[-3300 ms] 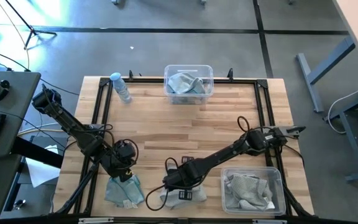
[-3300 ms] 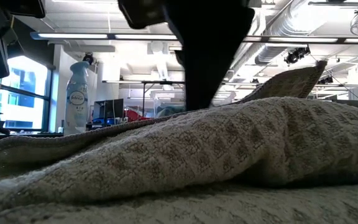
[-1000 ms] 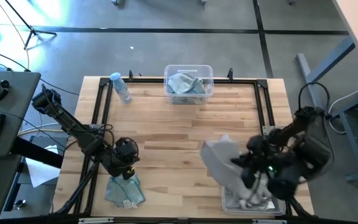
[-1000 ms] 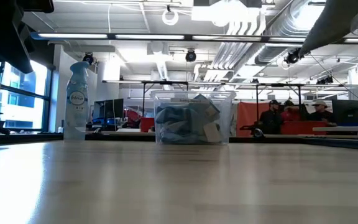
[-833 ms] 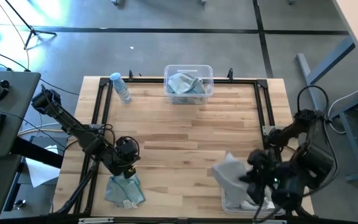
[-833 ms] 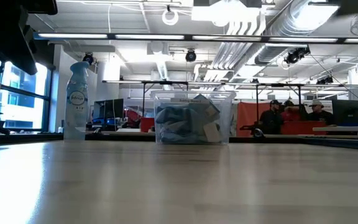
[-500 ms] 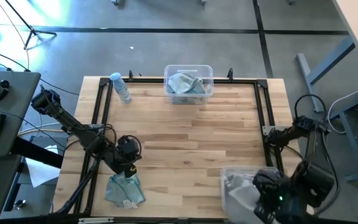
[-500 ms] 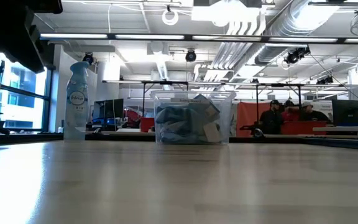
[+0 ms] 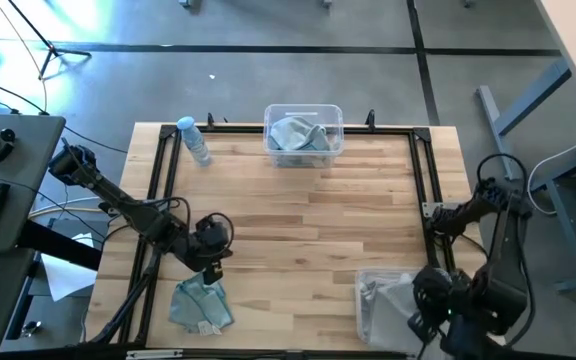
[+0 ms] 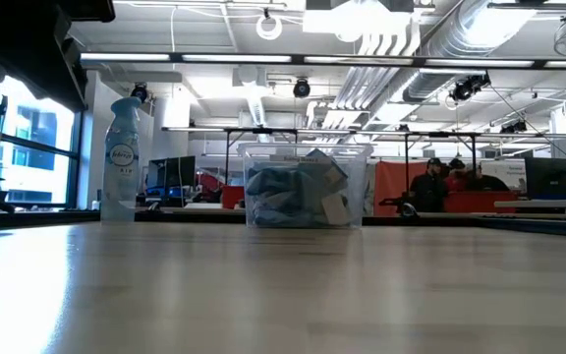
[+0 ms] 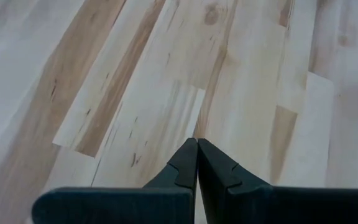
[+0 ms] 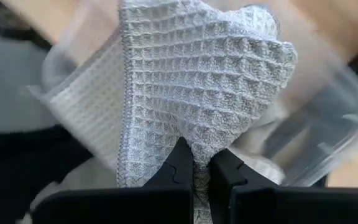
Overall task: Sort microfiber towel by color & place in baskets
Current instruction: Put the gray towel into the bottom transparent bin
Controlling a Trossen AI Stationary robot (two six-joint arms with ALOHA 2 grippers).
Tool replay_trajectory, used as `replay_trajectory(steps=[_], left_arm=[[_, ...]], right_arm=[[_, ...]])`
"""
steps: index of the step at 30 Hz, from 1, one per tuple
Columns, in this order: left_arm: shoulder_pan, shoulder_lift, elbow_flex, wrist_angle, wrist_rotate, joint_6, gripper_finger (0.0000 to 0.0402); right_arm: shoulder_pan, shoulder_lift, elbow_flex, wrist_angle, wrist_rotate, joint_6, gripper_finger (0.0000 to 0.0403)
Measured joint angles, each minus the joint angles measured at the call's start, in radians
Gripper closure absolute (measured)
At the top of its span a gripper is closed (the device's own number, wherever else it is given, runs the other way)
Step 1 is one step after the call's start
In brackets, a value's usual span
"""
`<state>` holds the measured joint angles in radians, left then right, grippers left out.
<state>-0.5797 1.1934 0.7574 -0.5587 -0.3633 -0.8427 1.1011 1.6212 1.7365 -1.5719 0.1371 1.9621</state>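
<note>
Across the middle of the table (image 9: 298, 215), bare wood is left clear between the two baskets. One basket (image 9: 304, 131) sits at the far edge with blue-teal towels (image 9: 298, 134) piled inside; the other basket (image 9: 378, 305) lies at the near right corner. Above it, a pale grey waffle-weave towel (image 12: 191, 93) is pinched by the clenched right end effector (image 12: 194, 168). One teal towel (image 9: 200, 303) lies at the near left edge, just beside the left end effector (image 11: 197, 163), which is clenched on nothing.
</note>
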Motion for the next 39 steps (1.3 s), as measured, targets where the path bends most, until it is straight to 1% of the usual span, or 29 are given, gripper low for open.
replay_trajectory(steps=[3,6,8,10,13,17,19,21,24,26,29,31,35,39], left_arm=[[0.006,0.0,0.0,0.001,0.022,-0.001,0.0402],[0.006,0.0,0.0,0.007,0.023,-0.002,0.0401],[0.006,0.0,0.0,0.008,0.023,-0.014,0.0401],[0.006,0.0,0.0,0.008,0.022,-0.018,0.0401],[0.006,0.0,0.0,0.008,0.022,-0.02,0.0401],[0.006,0.0,0.0,0.008,0.016,-0.028,0.0401],[0.006,0.0,0.0,0.008,0.011,-0.027,0.0401],[0.006,0.0,0.0,0.008,0.01,-0.02,0.0401],[0.006,0.0,0.0,0.008,0.01,-0.018,0.0401],[0.006,0.0,0.0,0.008,0.008,-0.004,0.0401],[0.009,0.0,0.0,0.008,-0.002,0.018,0.0401],[0.017,0.0,0.0,0.008,-0.007,0.031,0.0401],[0.04,0.0,0.0,0.008,-0.008,0.051,0.0401],[0.06,0.0,0.0,0.007,-0.007,0.052,0.0401]], right_arm=[[0.011,-0.087,-0.08,0.0,0.05,0.061,0.0403],[0.023,-0.178,-0.136,0.0,0.132,0.124,0.0403],[0.026,-0.233,-0.163,-0.001,0.194,0.144,0.0403],[0.021,-0.271,-0.183,-0.002,0.234,0.146,0.0403],[-0.004,-0.271,-0.202,0.009,0.232,0.095,0.0403],[-0.031,-0.217,-0.224,0.099,0.229,-0.022,0.0403],[-0.036,-0.17,-0.229,0.143,0.209,-0.057,0.0403],[-0.037,-0.123,-0.229,0.172,0.148,-0.058,0.0403],[-0.036,-0.06,-0.229,0.193,0.045,0.046,0.0403],[-0.036,-0.025,-0.229,0.213,0.001,0.135,0.0402],[-0.037,0.015,-0.229,0.218,-0.006,0.235,0.0396],[-0.046,0.038,-0.229,0.218,-0.009,0.259,0.0392],[-0.076,0.084,-0.229,0.22,-0.021,0.241,0.039],[-0.092,0.119,-0.244,0.23,-0.079,0.216,0.0394]])
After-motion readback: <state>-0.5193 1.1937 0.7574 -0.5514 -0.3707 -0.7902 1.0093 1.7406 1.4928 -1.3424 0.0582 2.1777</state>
